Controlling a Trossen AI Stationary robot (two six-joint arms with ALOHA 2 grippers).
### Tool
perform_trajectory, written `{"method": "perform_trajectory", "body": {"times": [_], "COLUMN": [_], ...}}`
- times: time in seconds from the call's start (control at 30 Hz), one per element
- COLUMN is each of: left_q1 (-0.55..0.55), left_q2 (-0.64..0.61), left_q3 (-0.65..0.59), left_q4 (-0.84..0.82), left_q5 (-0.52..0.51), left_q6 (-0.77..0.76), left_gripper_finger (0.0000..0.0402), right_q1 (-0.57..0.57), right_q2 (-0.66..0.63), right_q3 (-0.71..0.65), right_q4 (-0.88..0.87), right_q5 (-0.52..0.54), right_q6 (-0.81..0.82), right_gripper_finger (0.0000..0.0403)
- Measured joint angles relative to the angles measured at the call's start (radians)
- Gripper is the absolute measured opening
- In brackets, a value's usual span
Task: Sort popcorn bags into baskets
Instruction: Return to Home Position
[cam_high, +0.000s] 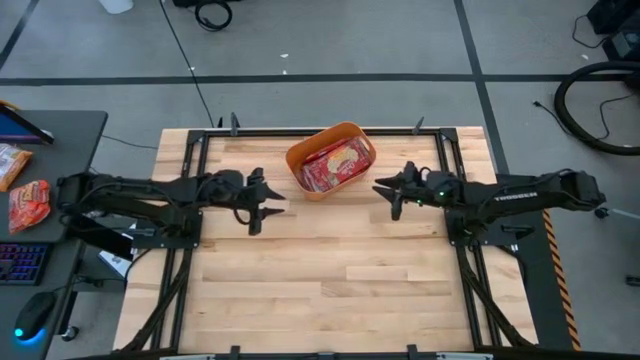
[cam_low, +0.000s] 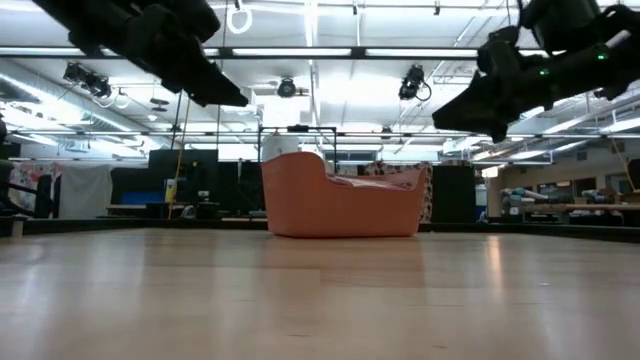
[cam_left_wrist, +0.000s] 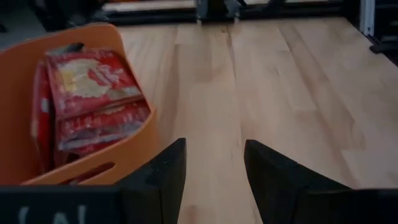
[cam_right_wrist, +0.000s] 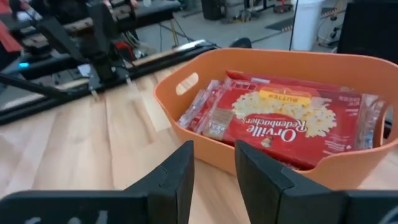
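Homing step, prob.: bags (cam_right_wrist: 292, 121) in tub (cam_right_wrist: 348, 171); L gripper (cam_left_wrist: 214, 146), R gripper (cam_right_wrist: 212, 149) empty, part-open; next, retract arms clear.

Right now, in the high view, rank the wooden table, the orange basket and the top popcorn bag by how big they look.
Largest to smallest:
1. wooden table
2. orange basket
3. top popcorn bag
The bag lies inside the basket, so nearness to the camera hardly skews that pair.

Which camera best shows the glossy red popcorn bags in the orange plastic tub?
Right wrist view: the glossy red popcorn bags lie close, top label readable. High view shows them small; left wrist, a partial stack; low, only edges.
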Motion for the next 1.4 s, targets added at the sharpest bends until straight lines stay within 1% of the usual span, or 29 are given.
{"method": "perform_trajectory", "body": {"times": [0.27,0.4,0.53,0.73,1.0,1.13,1.27,1.4], "left_q1": [0.0,0.001,0.002,0.002,0.002,0.002,0.002,0.002], "left_q2": [-0.126,-0.198,-0.283,-0.437,-0.651,-0.751,-0.847,-0.931], "left_q3": [-0.135,-0.203,-0.266,-0.359,-0.452,-0.493,-0.537,-0.541], "left_q4": [0.105,0.128,0.143,0.136,0.144,0.143,0.138,0.086], "left_q5": [-0.034,-0.049,-0.056,-0.088,-0.142,-0.171,-0.176,-0.176], "left_q6": [-0.031,-0.057,-0.079,-0.094,-0.093,-0.093,-0.102,-0.106], "left_gripper_finger": [0.0166,0.0166,0.0166,0.0166,0.0166,0.0166,0.0165,0.0152], "right_q1": [0.021,0.03,0.03,0.03,0.03,0.03,0.03,0.038], "right_q2": [-0.154,-0.218,-0.279,-0.38,-0.515,-0.587,-0.665,-0.727], "right_q3": [-0.087,-0.12,-0.132,-0.134,-0.135,-0.173,-0.236,-0.247], "right_q4": [-0.002,-0.003,-0.008,-0.054,-0.163,-0.161,-0.162,-0.217], "right_q5": [0.019,0.019,-0.013,-0.017,-0.017,-0.018,-0.019,-0.041], "right_q6": [0.019,0.026,0.017,-0.032,-0.037,-0.037,-0.029,-0.002], "right_gripper_finger": [0.0121,0.0121,0.0121,0.0121,0.0121,0.0121,0.0121,0.0121]}}
